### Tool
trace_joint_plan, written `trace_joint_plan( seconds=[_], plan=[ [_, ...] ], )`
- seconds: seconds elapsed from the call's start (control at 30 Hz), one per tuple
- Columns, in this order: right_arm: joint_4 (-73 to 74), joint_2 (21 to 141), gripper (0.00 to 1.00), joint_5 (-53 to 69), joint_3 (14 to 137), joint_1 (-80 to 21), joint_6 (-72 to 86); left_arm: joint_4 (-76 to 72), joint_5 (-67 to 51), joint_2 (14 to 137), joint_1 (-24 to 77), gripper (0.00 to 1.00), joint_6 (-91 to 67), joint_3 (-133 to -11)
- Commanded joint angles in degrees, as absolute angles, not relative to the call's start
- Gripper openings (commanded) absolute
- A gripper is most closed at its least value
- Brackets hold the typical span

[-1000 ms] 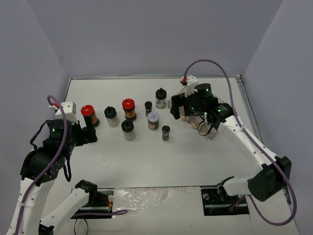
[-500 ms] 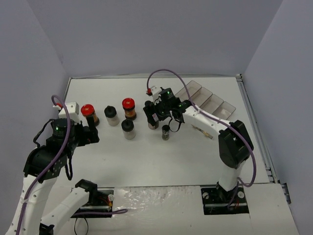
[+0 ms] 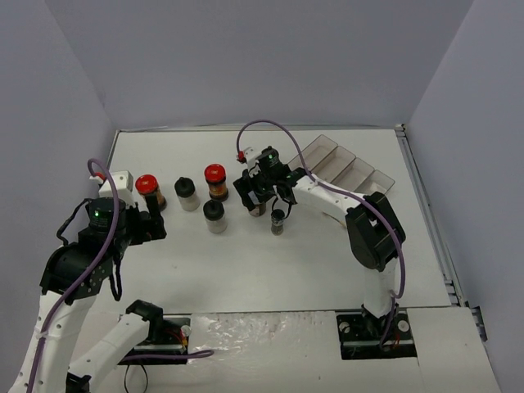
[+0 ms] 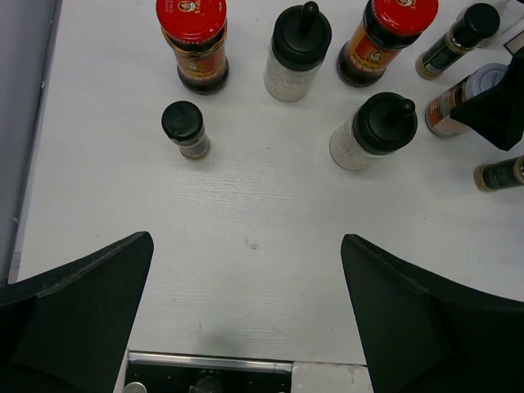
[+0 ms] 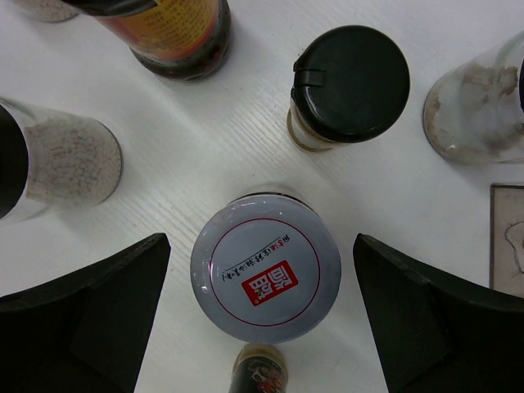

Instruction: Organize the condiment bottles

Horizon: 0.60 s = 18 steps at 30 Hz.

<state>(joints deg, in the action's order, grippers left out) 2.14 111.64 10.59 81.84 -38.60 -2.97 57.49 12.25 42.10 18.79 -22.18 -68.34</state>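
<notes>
Several condiment bottles stand in a loose group at mid-table. A red-capped bottle [image 3: 147, 190], a black-capped clear jar [image 3: 187, 194], a second red-capped bottle [image 3: 215, 180], a black-capped jar [image 3: 214, 216] and a small dark jar [image 3: 277, 221] show in the top view. My right gripper [image 3: 258, 195] is open and straddles the white-lidded jar [image 5: 266, 274], with a finger [image 5: 98, 315] on each side and not touching it. My left gripper [image 4: 246, 246] is open and empty over bare table, short of a small black-capped jar [image 4: 186, 129].
The clear compartment tray [image 3: 344, 168] lies at the back right. Close round the white-lidded jar stand a black-capped jar [image 5: 348, 86], a grain-filled clear jar [image 5: 61, 160], a clear jar [image 5: 479, 115] and a small dark jar [image 5: 258, 372].
My right arm has swung left from the tray at the back right to over the white-lidded jar. The tray now lies flat at the back right. My left arm has barely moved.
</notes>
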Motion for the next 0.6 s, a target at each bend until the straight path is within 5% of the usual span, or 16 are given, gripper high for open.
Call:
trace_joint_plan(
  seconds=[0.0, 0.57],
  plan=[
    [-2.7, 111.01, 0.87, 9.05, 82.22, -39.19, -3.08, 57.2, 13.1, 42.11, 18.9, 0.97, -23.19, -69.0],
    [-3.52, 112.25, 0.82, 6.42, 79.88, -39.64, -2.12, 59.96, 12.56, 39.45, 18.89, 0.97, -24.79, -67.94]
  ],
)
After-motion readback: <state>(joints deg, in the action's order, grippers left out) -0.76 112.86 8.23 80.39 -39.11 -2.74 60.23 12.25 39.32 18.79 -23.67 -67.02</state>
